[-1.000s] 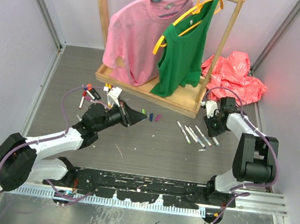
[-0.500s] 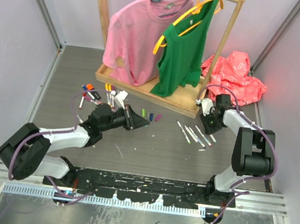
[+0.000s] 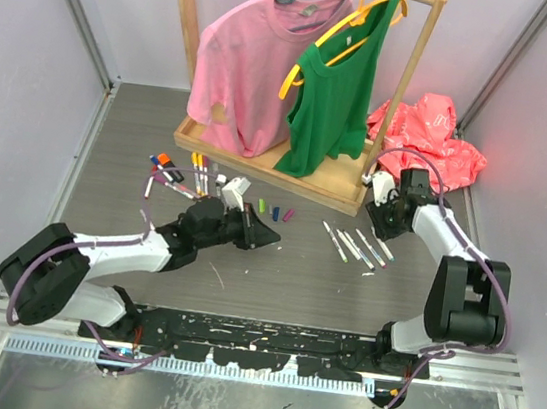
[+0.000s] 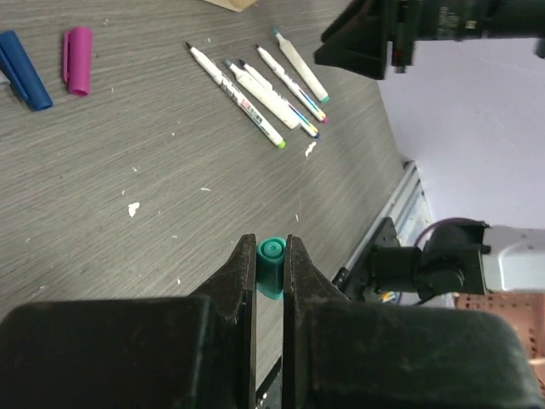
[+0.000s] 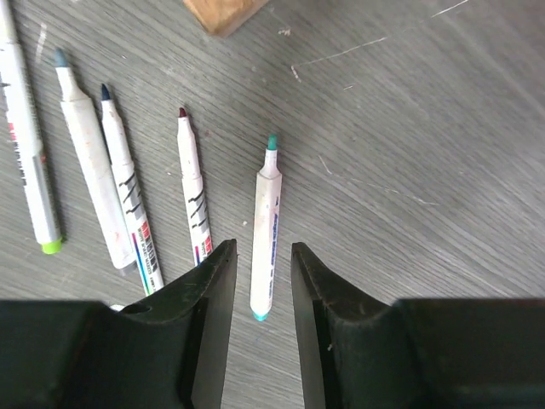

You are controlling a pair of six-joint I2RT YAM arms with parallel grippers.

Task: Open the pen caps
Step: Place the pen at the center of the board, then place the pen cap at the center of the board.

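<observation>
"Well, where does the cap sit relative to the left hand (image 4: pixel 270 256)?"

"Right in it. The teal cap (image 4: pixel 271 266) is clamped between the two fingers, low in the middle of the left wrist view, end-on to the camera."

"Other caps?"

"A blue cap (image 4: pixel 24 70) and a magenta cap (image 4: pixel 78 72) lie side by side on the desk (image 4: pixel 153 187) at the upper left of that view, well apart from the hand. The overhead view shows a green cap (image 3: pixel 261 205) next to them."

"And the right hand (image 5: pixel 261 256)?"

"Its fingers stand apart at the bottom of its wrist view. An uncapped teal-tipped marker (image 5: pixel 266 213) lies on the desk between them, and as far as I can see it touches neither. Four more bare markers (image 5: pixel 128 196) lie to its left."

"What is hard to make out?"

"From overhead the left hand's black body hides the teal cap. Still, the cap does not touch the desk. The marker pile (image 3: pixel 182 172) at the left centre of the overhead view is too small to count. The leftmost marker in the right wrist view is cut off by the frame edge."
</observation>
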